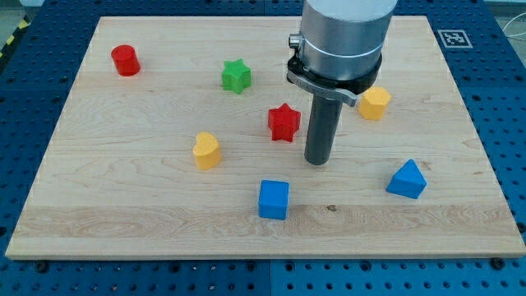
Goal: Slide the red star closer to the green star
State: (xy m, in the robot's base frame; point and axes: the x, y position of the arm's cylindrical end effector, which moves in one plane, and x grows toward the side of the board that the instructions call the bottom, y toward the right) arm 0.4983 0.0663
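My tip, a bare rod with no hand, sits just right of the light, rigid red star; I would push its lower-right side toward the green star.

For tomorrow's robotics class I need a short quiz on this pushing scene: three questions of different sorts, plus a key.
1. True or false: my tip touches the green star.
2. Which block lies nearest my tip? A red star B blue cube C red cylinder
3. Fill in: the yellow heart lies toward the view's ____ of the red star.

Key: 1 false; 2 A; 3 left.
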